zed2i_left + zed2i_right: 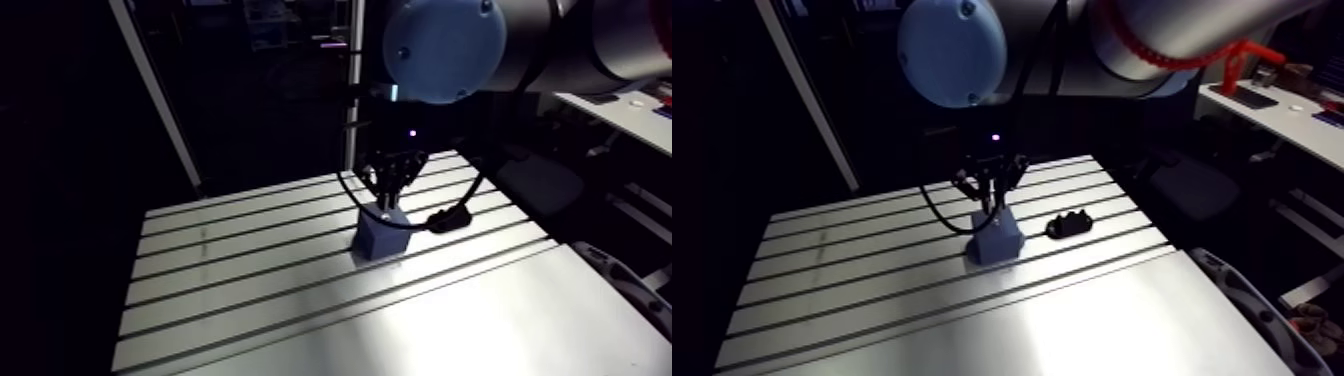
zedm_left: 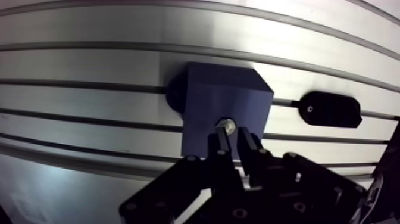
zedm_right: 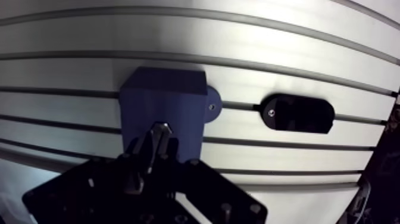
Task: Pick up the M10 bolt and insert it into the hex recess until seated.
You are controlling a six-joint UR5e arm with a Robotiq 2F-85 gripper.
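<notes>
The wrist view shows what the arm view cannot: the gripper (image 2: 232, 142) has its two fingers drawn narrow and slightly open just above the M10 bolt (image 2: 225, 124). The bolt's bright metal end shows just past the fingertips (image 2: 221, 140). It sits over the middle of the top face of the blue block (image 2: 223, 95). The hex recess is hidden under the bolt and fingers, so I cannot tell whether the bolt has entered it. This view also shows a round blue tab (image 3: 211, 107) with a small screw, sticking out from one side of the block.

The arm view gives the layout instead. The gripper hangs straight down over the block, which stands upright on the slotted aluminium table (image 1: 972, 330). A black oblong piece (image 1: 1072, 223) lies near the block but apart from it, along one of the slots. The table's slots run in parallel lines under both things, and light glares on the near metal.
</notes>
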